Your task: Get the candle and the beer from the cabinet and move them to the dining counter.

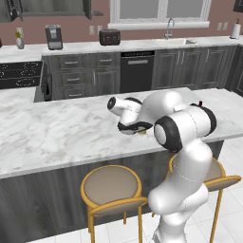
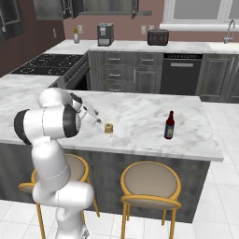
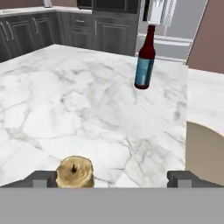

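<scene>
Standing on the dining counter [image 2: 140,116], both task items appear delivered.

The candle [image 2: 108,128] is seen upright on the marble near the front edge, with the beer [image 2: 169,125] well apart to its right. The gripper [image 2: 95,118] is held just left of the candle, jaws spread wide and empty. Little is judged left beyond withdrawal.

Base views look forward and down from behind the arm, left and right, sharing the marble surface [image 1: 57,128] and stools [image 2: 150,183]. Hand view skims low and close over the surface toward the beer [image 3: 145,61].
</scene>
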